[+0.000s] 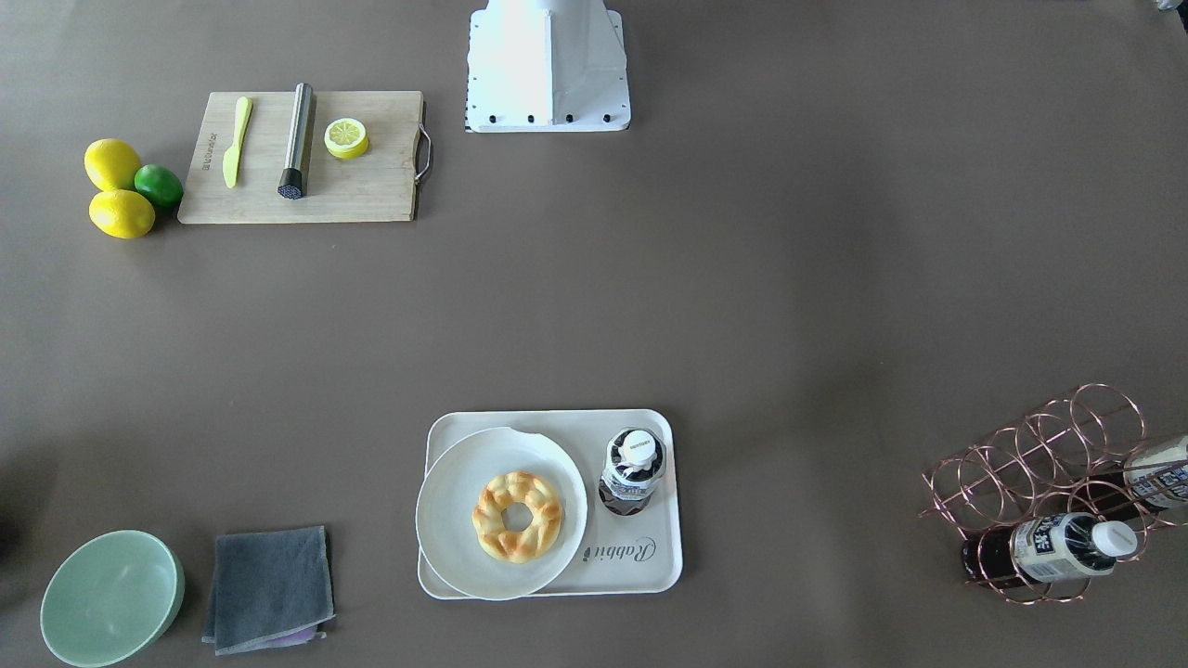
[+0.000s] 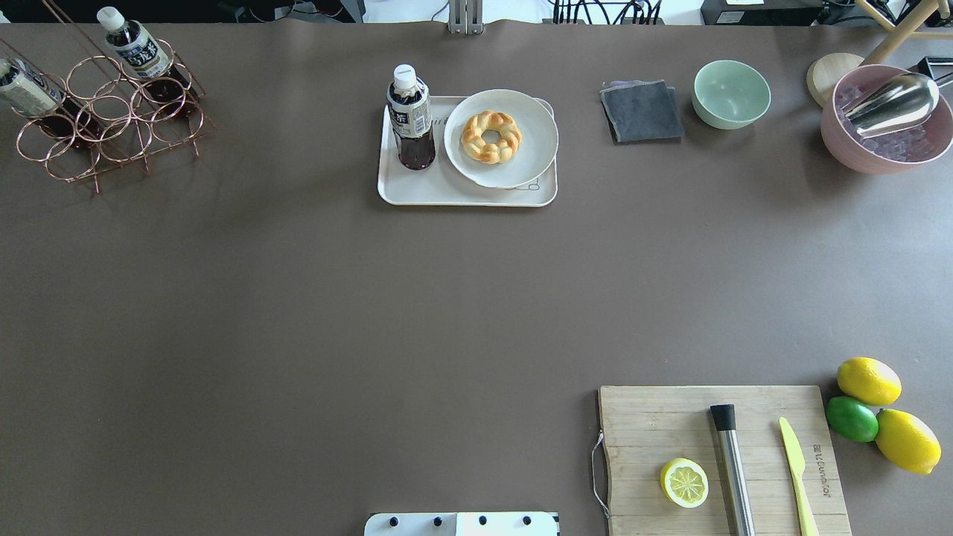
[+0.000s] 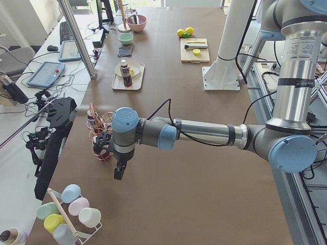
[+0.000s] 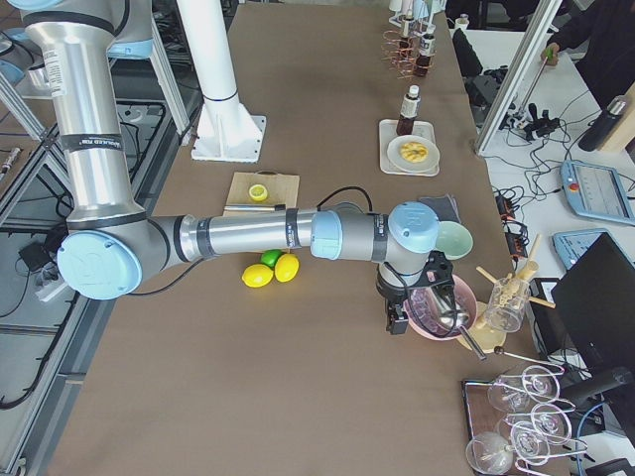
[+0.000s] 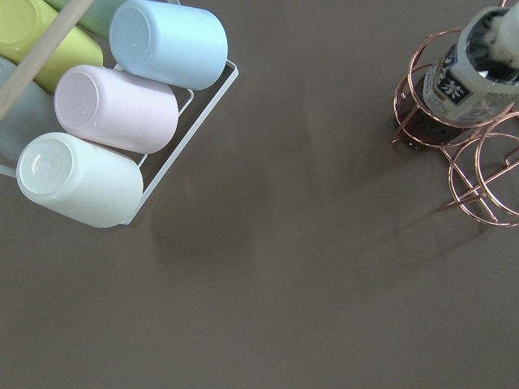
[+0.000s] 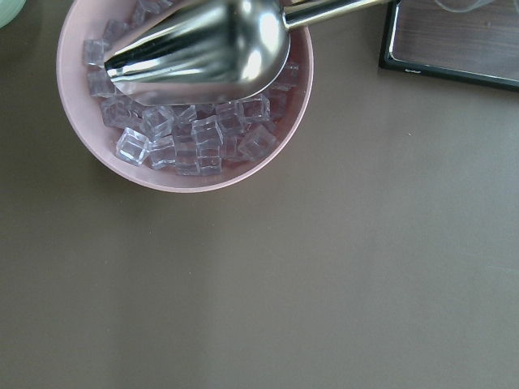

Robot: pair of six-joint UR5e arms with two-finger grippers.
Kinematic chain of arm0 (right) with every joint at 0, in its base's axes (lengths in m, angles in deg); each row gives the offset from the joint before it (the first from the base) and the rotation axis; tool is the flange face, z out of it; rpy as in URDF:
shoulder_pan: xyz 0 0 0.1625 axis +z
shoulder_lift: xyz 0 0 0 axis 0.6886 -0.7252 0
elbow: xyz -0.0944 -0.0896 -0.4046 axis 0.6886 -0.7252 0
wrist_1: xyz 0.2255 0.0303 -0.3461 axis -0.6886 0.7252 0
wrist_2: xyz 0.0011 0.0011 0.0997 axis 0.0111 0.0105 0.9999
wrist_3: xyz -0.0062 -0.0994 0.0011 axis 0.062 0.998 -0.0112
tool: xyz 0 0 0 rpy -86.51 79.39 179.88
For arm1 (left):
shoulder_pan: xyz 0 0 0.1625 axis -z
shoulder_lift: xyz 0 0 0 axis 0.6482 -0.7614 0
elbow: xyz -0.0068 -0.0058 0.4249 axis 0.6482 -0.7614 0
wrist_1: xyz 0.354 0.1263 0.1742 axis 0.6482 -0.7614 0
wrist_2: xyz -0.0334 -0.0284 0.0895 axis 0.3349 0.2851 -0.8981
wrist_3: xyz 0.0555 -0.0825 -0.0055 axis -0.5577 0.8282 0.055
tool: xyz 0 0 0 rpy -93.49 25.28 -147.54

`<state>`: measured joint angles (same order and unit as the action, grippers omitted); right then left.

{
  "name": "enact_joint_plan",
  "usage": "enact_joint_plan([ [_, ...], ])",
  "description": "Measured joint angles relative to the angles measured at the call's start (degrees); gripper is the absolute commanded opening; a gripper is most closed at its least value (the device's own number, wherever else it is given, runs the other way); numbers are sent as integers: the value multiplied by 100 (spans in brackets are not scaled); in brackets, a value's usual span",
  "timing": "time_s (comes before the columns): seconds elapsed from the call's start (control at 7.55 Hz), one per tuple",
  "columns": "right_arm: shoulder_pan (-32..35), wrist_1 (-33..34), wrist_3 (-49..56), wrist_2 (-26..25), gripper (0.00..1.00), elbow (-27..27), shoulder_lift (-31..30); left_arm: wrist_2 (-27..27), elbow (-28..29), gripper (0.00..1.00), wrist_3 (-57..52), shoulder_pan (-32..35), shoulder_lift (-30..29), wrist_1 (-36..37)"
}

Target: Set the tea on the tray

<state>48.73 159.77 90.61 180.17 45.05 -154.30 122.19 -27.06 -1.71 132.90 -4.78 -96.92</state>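
Tea (image 2: 410, 119) stands upright on the tray (image 2: 461, 195), squeezed just beside the plate (image 2: 532, 126) because the donut (image 2: 491, 137) plate hogs most of the room. Left gripper (image 3: 118, 173) and right gripper (image 4: 395, 319) hang out at the table ends (can't tell if they're spread or pinched), so I'd call this done.

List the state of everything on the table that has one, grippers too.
Tea, upright on the tray, capped.
Tray, holding tea and plate.
Two rack bottles, standing upright.
Green bowl, empty.
Pink bowl, full of ice, scoop inside.
Cloth, folded.
Lemon half, cut face up.
Left gripper, right gripper, cannot tell.
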Motion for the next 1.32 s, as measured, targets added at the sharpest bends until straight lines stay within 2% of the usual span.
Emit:
enact_joint_plan([
  [1.32, -219, -23, -52, 127, 100, -33, 2, 14, -62, 98, 15, 2, 202, 12],
])
